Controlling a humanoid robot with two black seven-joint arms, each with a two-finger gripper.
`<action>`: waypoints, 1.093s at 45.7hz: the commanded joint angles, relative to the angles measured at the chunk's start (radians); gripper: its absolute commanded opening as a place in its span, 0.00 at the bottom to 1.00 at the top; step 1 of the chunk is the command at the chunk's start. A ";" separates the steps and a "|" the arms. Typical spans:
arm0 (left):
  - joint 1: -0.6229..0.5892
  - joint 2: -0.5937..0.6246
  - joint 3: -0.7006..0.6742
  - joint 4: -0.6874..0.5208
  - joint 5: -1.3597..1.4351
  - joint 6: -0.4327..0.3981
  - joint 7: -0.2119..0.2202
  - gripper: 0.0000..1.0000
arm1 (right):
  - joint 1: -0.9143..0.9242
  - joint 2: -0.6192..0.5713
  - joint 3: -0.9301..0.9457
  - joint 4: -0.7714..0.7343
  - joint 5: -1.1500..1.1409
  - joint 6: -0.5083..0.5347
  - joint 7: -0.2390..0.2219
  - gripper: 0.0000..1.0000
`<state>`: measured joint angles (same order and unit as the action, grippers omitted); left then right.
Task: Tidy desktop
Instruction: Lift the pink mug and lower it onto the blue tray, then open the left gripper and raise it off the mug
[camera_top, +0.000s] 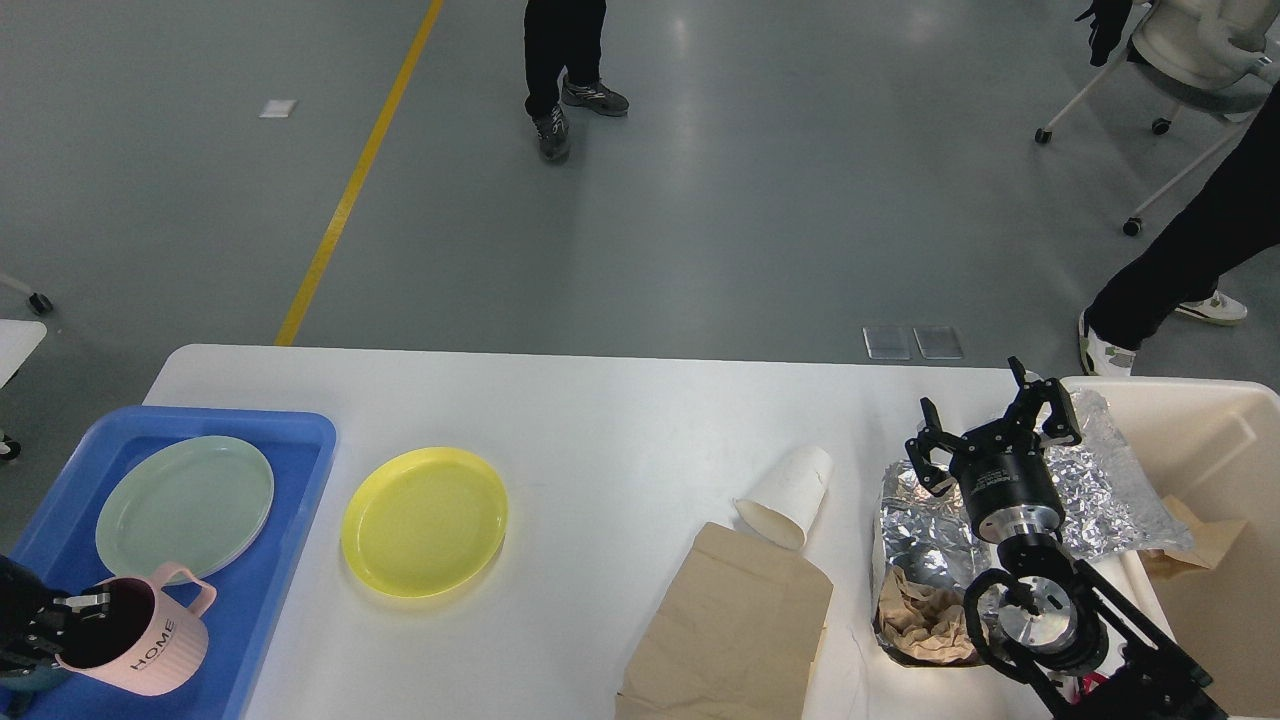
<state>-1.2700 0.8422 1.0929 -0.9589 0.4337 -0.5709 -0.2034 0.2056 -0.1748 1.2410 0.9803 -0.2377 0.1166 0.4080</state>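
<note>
The desktop filled the near half of the room, its white top spread from the blue tray at the left to the cream bin at the right. The left gripper held a pink mug by the rim, low over the tray's near corner; whether the mug touched the tray I could not tell. The right gripper hung above crumpled foil, jaws spread wide and empty.

A green plate sat in the tray, and a yellow plate lay just beside it on the desktop. Further right, a tipped paper cup touched a brown bag.

The mug looked tilted, so a release there might have left it rolling onto its side or knocking the green plate. On the right, foil crushes easily; a wide pinch could have caught only a fold and dragged the sheet and the paper under it toward the near edge.
</note>
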 joint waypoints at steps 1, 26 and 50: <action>0.000 -0.002 -0.002 -0.001 -0.030 0.017 -0.008 0.68 | 0.000 0.000 0.000 0.000 0.000 0.000 0.000 1.00; -0.095 0.020 0.090 -0.031 -0.041 -0.081 0.004 0.91 | 0.000 0.000 0.000 0.000 0.000 0.000 0.000 1.00; -0.850 -0.092 0.518 -0.484 -0.205 -0.112 0.001 0.96 | 0.000 0.000 0.000 0.000 0.000 0.000 0.000 1.00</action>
<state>-1.8894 0.8305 1.4809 -1.3247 0.3005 -0.6858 -0.2002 0.2056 -0.1749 1.2410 0.9802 -0.2378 0.1158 0.4080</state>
